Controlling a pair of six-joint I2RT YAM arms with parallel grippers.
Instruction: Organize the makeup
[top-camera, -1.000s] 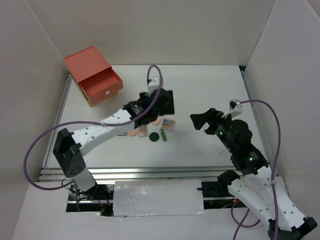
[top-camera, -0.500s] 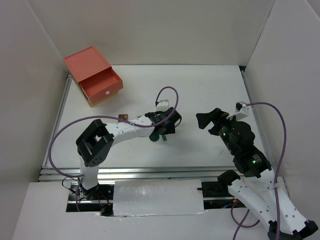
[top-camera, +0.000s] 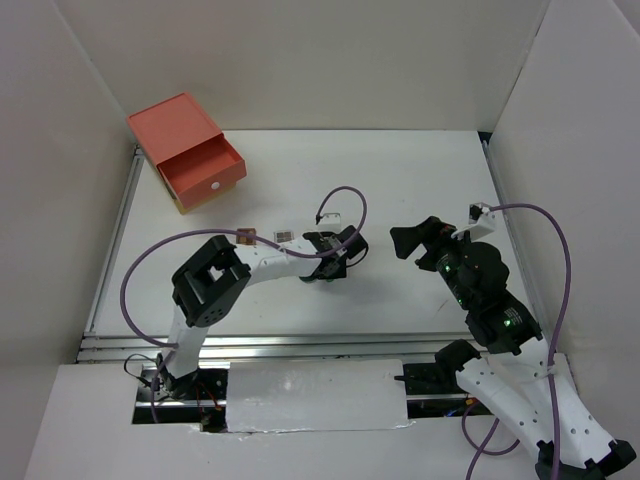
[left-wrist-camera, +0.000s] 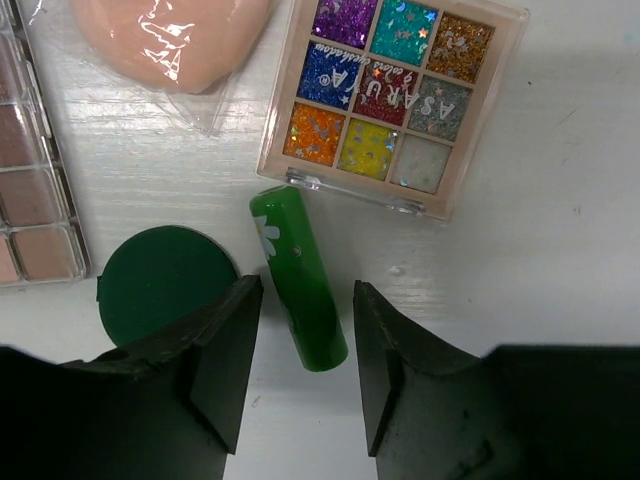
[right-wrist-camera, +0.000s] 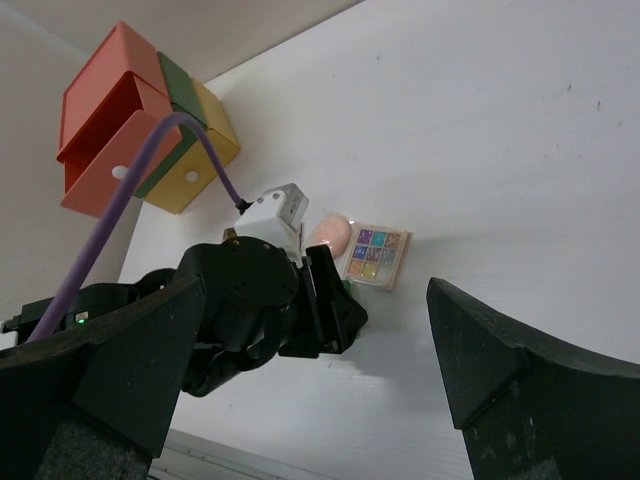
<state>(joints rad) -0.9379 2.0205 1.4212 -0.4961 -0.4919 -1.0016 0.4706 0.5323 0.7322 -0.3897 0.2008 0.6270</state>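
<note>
In the left wrist view a green tube (left-wrist-camera: 298, 277) lies on the white table. My left gripper (left-wrist-camera: 305, 300) is open, with one finger on each side of the tube's near end and not touching it. A dark-green disc (left-wrist-camera: 165, 283) lies just left of the tube. The square multicolour palette (left-wrist-camera: 392, 100), a peach disc (left-wrist-camera: 170, 35) and a brown palette (left-wrist-camera: 30, 190) lie beyond. In the top view my left gripper (top-camera: 335, 258) covers these items. My right gripper (top-camera: 420, 240) is open and empty, held above the table to the right.
The drawer chest (top-camera: 187, 150) stands at the back left with its red drawer pulled open, and it also shows in the right wrist view (right-wrist-camera: 140, 120). White walls enclose the table. The left arm's purple cable (top-camera: 345, 195) loops above the items.
My left arm has folded and its gripper has come down low over the green tube, now hiding the items in the top view. My right gripper has shifted slightly right.
</note>
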